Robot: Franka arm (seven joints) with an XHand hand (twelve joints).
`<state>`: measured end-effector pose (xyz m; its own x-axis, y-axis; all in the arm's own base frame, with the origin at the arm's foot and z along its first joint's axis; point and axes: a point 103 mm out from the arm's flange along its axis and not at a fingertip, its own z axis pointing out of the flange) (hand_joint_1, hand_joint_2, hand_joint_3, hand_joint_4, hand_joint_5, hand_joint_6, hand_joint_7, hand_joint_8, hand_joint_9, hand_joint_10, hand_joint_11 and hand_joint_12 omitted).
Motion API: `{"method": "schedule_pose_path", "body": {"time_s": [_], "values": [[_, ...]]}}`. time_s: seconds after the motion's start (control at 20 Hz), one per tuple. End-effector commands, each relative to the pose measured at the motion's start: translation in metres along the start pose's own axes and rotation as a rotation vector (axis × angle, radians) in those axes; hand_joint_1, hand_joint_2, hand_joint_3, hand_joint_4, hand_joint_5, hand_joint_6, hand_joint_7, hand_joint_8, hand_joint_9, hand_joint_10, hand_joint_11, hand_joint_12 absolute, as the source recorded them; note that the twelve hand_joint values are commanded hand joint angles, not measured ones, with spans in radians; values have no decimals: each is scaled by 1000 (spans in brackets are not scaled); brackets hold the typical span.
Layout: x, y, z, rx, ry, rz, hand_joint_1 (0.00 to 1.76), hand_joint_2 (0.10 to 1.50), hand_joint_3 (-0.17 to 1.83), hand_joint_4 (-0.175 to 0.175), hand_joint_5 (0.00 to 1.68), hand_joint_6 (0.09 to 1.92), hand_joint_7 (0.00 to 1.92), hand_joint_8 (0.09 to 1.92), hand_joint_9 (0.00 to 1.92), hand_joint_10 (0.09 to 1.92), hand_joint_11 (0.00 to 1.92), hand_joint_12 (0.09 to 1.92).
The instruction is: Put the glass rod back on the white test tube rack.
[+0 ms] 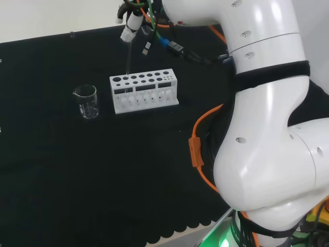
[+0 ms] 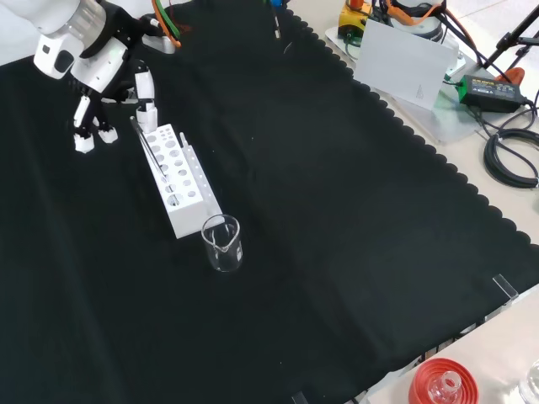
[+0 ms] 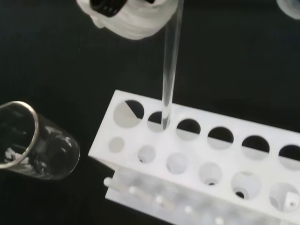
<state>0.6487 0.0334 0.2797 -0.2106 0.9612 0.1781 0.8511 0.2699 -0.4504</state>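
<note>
Closest to the wrist camera, a blurred white part of the hand (image 3: 133, 21) is looming over the work, with the glass rod (image 3: 169, 70) dropping away from it toward the rack. The rod's lower tip is sitting inside the second large hole from the rack's end nearest the beaker; how deep it is reaching I cannot tell.

White test tube rack (image 1: 144, 92) is standing on the black cloth (image 1: 77, 175), long side toward the head camera, two rows of holes up top. A clear beaker (image 1: 87, 102) is standing just beside its left end in the head view, apart from it and apparently empty.

In the front view the hand (image 2: 101, 71) is hanging above the far end of the rack (image 2: 179, 181), fingers pointing down. One finger (image 2: 145, 94) is lying against the upper part of the rod (image 2: 148, 145); the rod seems no longer to be pinched between fingers and thumb, though the contact itself is partly hidden. The rod is standing in the rack by itself.

The rod is running nearly upright in the head view (image 1: 127, 64), leaning somewhat in the front view.

Judgement: insertion is complete. The next move is calling for drawing the open hand away from the rod.
</note>
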Motion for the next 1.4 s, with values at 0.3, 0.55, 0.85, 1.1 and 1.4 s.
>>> {"method": "schedule_pose_path", "body": {"time_s": [0.3, 0.55, 0.85, 1.1, 1.4], "values": [[-10, -28, 1, 84, 70, 25, 965, 840, -175, -138, 238, 236, 927, 87, 1920, 101, 1920, 617], [-11, -40, -10, 63, 70, 16, 952, 841, -175, -133, 242, 226, 931, 87, 1920, 103, 1920, 619], [-13, -48, -15, 56, 72, 24, 949, 840, -175, -130, 251, 220, 933, 87, 1920, 103, 1920, 621], [-16, -56, -19, 41, 73, 21, 947, 840, -175, -129, 257, 217, 935, 87, 1920, 104, 1920, 623], [-23, -64, -21, 39, 76, 56, 949, 841, -175, -130, 269, 213, 942, 87, 1920, 104, 1920, 628]]}}
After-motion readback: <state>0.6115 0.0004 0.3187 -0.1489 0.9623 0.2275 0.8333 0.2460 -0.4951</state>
